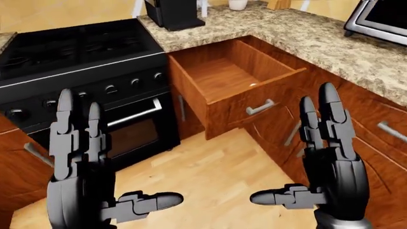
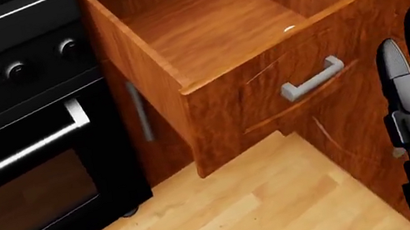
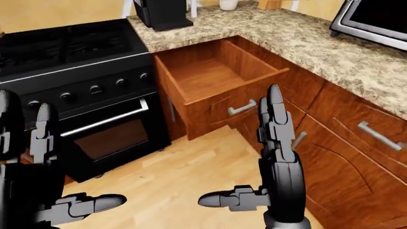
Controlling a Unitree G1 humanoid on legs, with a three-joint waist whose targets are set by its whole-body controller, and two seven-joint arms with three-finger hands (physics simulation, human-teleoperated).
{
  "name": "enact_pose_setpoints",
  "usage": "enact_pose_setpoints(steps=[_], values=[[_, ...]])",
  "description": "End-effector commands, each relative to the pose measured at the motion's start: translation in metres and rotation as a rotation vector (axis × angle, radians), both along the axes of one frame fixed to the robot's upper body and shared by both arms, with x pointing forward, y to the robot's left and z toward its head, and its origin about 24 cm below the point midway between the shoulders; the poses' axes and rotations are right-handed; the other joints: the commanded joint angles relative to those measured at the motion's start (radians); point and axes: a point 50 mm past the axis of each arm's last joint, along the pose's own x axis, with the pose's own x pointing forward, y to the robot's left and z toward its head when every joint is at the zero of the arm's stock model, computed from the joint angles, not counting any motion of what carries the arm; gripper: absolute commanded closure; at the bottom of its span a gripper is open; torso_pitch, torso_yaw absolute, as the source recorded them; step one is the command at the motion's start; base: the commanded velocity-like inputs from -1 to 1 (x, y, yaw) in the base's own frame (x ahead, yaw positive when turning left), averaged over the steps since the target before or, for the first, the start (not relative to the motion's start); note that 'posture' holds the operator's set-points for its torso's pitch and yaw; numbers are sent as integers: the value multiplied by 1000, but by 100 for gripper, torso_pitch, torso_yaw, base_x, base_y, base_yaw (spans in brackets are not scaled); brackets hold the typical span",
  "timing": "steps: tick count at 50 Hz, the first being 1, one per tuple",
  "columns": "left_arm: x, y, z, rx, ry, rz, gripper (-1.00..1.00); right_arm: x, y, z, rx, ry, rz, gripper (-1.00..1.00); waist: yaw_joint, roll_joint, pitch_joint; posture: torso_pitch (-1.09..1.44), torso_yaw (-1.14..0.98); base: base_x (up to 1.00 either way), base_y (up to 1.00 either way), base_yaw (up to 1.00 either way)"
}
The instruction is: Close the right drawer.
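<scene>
Wooden, rigid right drawer (image 2: pixel 259 35) pulled fully out beside the black oven (image 1: pixel 95 95), likely gliding easily if pushed on its front by the metal handle (image 2: pixel 313 78); right hand (image 1: pixel 330 157) and left hand (image 1: pixel 82 162) spread wide, empty, well short.

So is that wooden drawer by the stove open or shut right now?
Open. The drawer is pulled well out from the cabinets, its bare wooden bottom showing; neither hand touches its handle.
</scene>
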Motion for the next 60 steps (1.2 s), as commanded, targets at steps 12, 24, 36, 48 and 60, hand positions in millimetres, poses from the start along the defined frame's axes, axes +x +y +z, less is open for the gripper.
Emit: enact_pose_setpoints(steps=[12,24,36,48,60], values=[[-8,0,11,14,-80,12,-100,-6,4,12,2,-86,27,-100,42,95,18,0,0,0,0,-57],[-8,0,11,16,-81,13,-100,-7,4,11,0,-85,30,-100,29,-34,-12,0,0,0,0,-56],[-8,0,11,17,-82,13,-100,-6,4,11,0,-85,31,-100,20,82,20,0,0,0,0,-57],[-8,0,11,17,-81,13,-100,-6,4,11,0,-84,33,-100,35,41,4,0,0,0,0,-57],[-8,0,11,17,-80,14,-100,-5,4,10,-1,-82,34,-100,11,36,14,0,0,0,0,-57]])
